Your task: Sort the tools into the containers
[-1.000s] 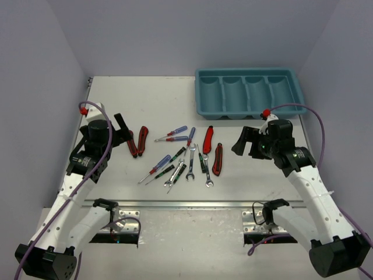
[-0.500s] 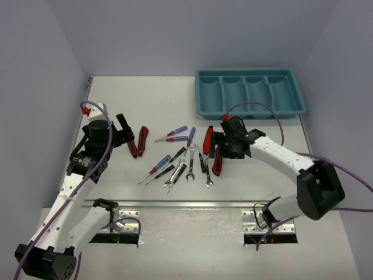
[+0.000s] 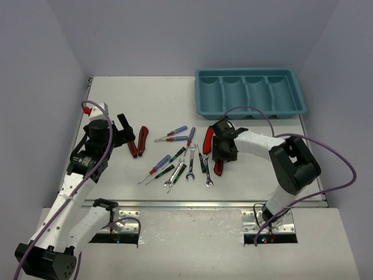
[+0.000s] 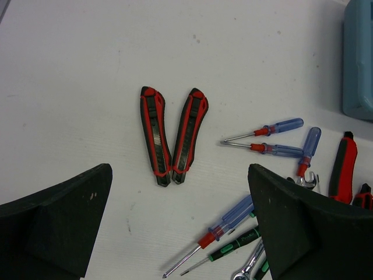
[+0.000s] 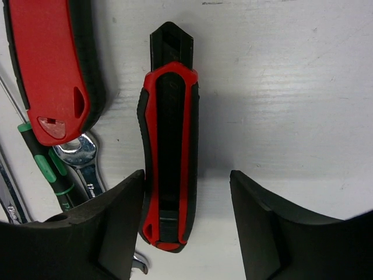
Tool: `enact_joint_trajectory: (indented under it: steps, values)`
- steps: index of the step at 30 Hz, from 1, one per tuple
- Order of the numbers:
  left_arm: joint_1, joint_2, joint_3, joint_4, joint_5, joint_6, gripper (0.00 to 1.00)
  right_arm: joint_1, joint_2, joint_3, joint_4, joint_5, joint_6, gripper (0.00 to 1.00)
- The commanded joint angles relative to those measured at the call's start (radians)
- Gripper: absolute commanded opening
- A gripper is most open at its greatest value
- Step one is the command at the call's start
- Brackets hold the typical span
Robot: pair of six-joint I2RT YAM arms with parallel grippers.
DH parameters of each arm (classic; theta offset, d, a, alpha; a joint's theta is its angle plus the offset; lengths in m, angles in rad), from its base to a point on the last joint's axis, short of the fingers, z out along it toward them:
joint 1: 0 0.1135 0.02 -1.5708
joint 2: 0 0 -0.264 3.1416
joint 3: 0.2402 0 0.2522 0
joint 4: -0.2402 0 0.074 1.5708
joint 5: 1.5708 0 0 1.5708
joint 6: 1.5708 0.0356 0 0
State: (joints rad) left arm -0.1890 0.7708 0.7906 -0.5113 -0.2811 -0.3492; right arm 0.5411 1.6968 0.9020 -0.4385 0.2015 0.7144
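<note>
Right wrist view, with the right gripper (image 5: 185, 178) down around the knife (image 5: 169, 157), partly open: stay low, centre on the handle, then squeeze.

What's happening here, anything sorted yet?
Nothing is sorted yet: the teal tray looks empty. The right hand is down over a red-and-black folding knife, open, with its fingers on either side and not closed on it. The left hand hovers open above two more knives lying side by side. The screwdrivers and wrenches lie loose on the table.
</note>
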Motion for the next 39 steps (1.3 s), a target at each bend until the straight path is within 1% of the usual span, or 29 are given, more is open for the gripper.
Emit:
enact_joint_trajectory:
  steps: [1, 3, 7, 9, 11, 13, 15, 17, 19, 20, 21, 23, 25, 27, 29, 30, 32, 33, 34, 35, 37, 39]
  values:
    - [-0.008, -0.005, 0.003, 0.049, 0.013, 0.004, 1.0, 0.007, 0.008, -0.024, 0.039, 0.043, 0.006, 0.49]
    - [-0.007, -0.008, 0.001, 0.048, 0.011, 0.004, 1.0, 0.007, -0.001, -0.037, 0.043, 0.056, 0.002, 0.31]
    - [-0.008, -0.011, 0.001, 0.048, 0.012, 0.004, 1.0, 0.007, -0.076, -0.059, 0.03, 0.068, -0.017, 0.19]
    - [-0.009, -0.009, 0.001, 0.049, 0.014, 0.004, 1.0, 0.007, -0.135, -0.047, -0.001, 0.073, -0.038, 0.16]
    - [-0.009, -0.006, 0.002, 0.048, 0.016, 0.004, 1.0, 0.007, -0.213, -0.013, -0.044, 0.077, -0.067, 0.16]
    - [-0.009, -0.005, 0.002, 0.049, 0.014, 0.004, 1.0, 0.005, -0.257, 0.018, -0.056, 0.081, -0.099, 0.16]
    - [-0.009, 0.0, 0.004, 0.048, 0.013, 0.003, 1.0, -0.005, -0.275, 0.11, -0.087, 0.086, -0.146, 0.16]
    - [-0.007, 0.004, 0.004, 0.048, 0.011, 0.003, 1.0, -0.035, -0.253, 0.207, -0.102, 0.069, -0.184, 0.16]
    - [-0.007, 0.007, 0.004, 0.049, 0.008, 0.003, 1.0, -0.07, -0.203, 0.306, -0.121, 0.037, -0.213, 0.15]
    - [-0.007, 0.008, 0.004, 0.048, 0.004, 0.003, 1.0, -0.092, -0.15, 0.39, -0.128, 0.01, -0.236, 0.15]
    - [-0.006, 0.01, 0.003, 0.047, 0.001, 0.003, 1.0, -0.118, -0.061, 0.455, -0.137, -0.004, -0.253, 0.15]
    - [-0.006, 0.011, 0.002, 0.046, -0.004, 0.002, 1.0, -0.153, 0.047, 0.658, -0.191, -0.036, -0.283, 0.16]
    - [-0.007, 0.013, 0.002, 0.043, -0.007, -0.001, 1.0, -0.172, 0.188, 0.84, -0.243, -0.044, -0.302, 0.16]
    - [-0.007, 0.021, 0.002, 0.041, -0.015, -0.006, 1.0, -0.187, 0.345, 1.051, -0.29, -0.057, -0.315, 0.16]
    - [-0.005, 0.025, 0.002, 0.042, -0.015, -0.009, 1.0, -0.202, 0.515, 1.302, -0.359, -0.047, -0.329, 0.18]
    - [-0.004, 0.028, 0.002, 0.042, -0.013, -0.01, 1.0, -0.209, 0.578, 1.395, -0.372, -0.053, -0.336, 0.19]
    - [-0.004, 0.037, 0.003, 0.043, -0.006, -0.01, 1.0, -0.224, 0.659, 1.501, -0.347, -0.089, -0.351, 0.23]
    - [-0.004, 0.047, 0.004, 0.042, -0.003, -0.01, 1.0, -0.229, 0.659, 1.45, -0.289, -0.111, -0.364, 0.25]
    - [-0.004, 0.051, 0.004, 0.044, 0.005, -0.012, 1.0, -0.231, 0.637, 1.403, -0.175, -0.121, -0.371, 0.32]
    - [-0.003, 0.057, 0.005, 0.046, 0.008, -0.014, 1.0, -0.231, 0.627, 1.353, -0.112, -0.113, -0.378, 0.42]
    - [-0.001, 0.067, 0.008, 0.046, 0.014, -0.014, 1.0, -0.233, 0.647, 1.411, -0.104, -0.118, -0.396, 0.57]
    - [-0.001, 0.079, 0.008, 0.046, 0.017, -0.023, 1.0, -0.231, 0.683, 1.505, -0.161, -0.098, -0.41, 0.82]
